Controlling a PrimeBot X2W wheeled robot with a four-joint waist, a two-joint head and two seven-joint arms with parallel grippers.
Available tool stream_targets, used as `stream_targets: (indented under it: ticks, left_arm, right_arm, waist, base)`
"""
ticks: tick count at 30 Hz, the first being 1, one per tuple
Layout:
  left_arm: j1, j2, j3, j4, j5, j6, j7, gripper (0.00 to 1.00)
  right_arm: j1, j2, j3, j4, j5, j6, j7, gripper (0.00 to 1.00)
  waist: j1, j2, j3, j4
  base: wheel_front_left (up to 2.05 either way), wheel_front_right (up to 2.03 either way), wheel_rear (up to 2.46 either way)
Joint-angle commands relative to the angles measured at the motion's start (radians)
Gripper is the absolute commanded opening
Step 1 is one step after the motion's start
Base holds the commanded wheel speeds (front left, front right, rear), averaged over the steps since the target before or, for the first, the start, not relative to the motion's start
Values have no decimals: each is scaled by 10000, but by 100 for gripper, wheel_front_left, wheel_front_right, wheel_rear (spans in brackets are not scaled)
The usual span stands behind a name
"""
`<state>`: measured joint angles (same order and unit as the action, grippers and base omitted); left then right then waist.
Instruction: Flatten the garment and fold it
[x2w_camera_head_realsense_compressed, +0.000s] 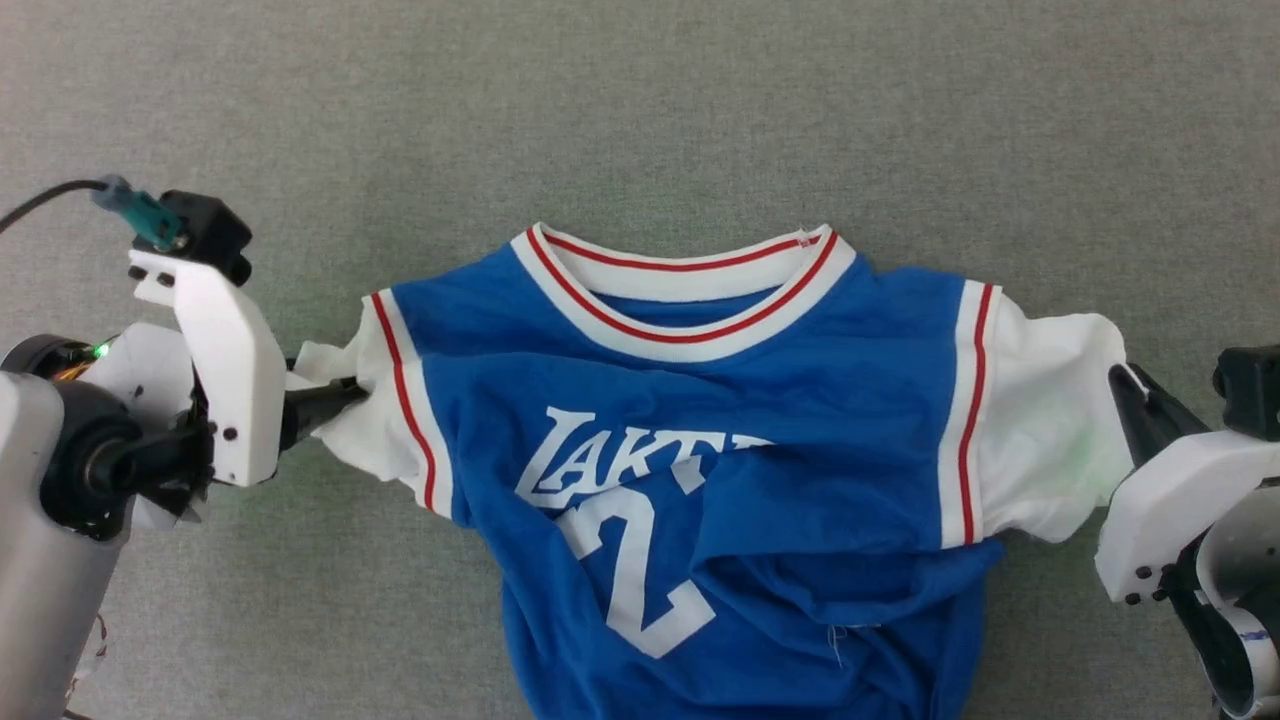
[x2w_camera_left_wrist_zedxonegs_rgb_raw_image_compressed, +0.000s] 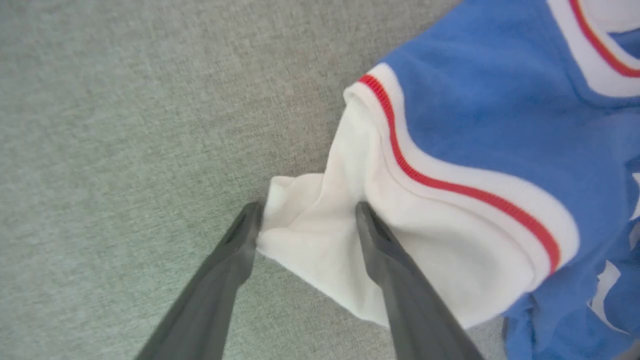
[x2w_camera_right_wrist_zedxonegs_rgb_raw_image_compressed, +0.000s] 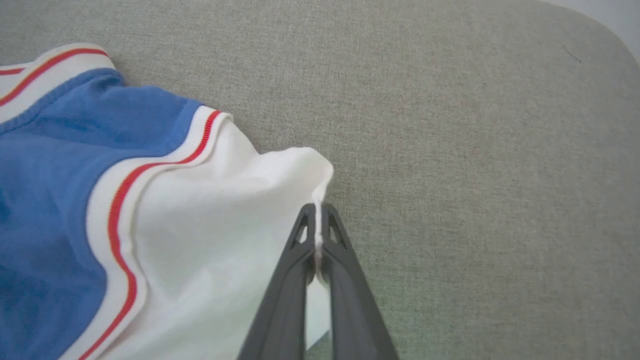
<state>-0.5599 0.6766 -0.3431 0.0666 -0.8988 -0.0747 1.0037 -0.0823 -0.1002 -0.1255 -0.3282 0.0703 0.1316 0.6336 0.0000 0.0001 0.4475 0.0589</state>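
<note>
Head view: rumpled garment on grey carpet

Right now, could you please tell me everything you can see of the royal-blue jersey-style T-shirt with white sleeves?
The royal-blue jersey-style T-shirt, soft knit by its look, lies front-up on the grey woven surface, collar away from the robot. Red-striped white trim rings the collar and joins each white short sleeve to the body. A rumpled fold hides part of the white chest lettering. The right gripper is shut on one sleeve's edge; the open left gripper straddles the other, bunched sleeve.
</note>
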Motion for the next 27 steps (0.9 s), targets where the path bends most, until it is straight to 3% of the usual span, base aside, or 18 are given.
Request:
stream_targets:
  ticks: [1,2,4,10,17,23,27]
  left_arm:
    - [295,-175,-96,33,-114,55,92,86]
    - [333,-216,-67,2,-191,85,87,45]
    - [382,-291,-37,-42,-239,81,-43,0]
    - [201,-768,364,27,-303,3,-1199,0]
    - [-224,-1139,1289,-93,-303,-116,-3087,0]
    - [-482,-1351,2092,-444,80,88,-4765,0]
    - [-920,-1397,2298,-818,531,365,-5379,0]
  right_arm:
    - [-189,-21,-19,-56,20,-9,21,0]
    - [-222,-31,-25,-73,10,-9,45,0]
    - [-286,-50,-40,-100,-8,-9,86,0]
    - [-428,-68,-93,-131,-76,-9,88,0]
    - [-718,43,-215,-245,7,-9,-520,0]
    - [-1547,18,-131,-816,203,-9,-749,0]
    - [-2704,-473,187,-972,404,-9,-489,0]
  waist:
    - [0,-1,59,14]
    - [0,-1,87,27]
    - [0,-1,129,53]
    - [0,-1,46,166]
    - [0,-1,-798,144]
    - [0,-1,-1834,-14]
    - [0,-1,-2505,-180]
  base:
    - [0,0,0]
    - [0,0,0]
    - [0,0,0]
    - [0,0,0]
    - [0,0,0]
    - [0,0,0]
    - [0,0,0]
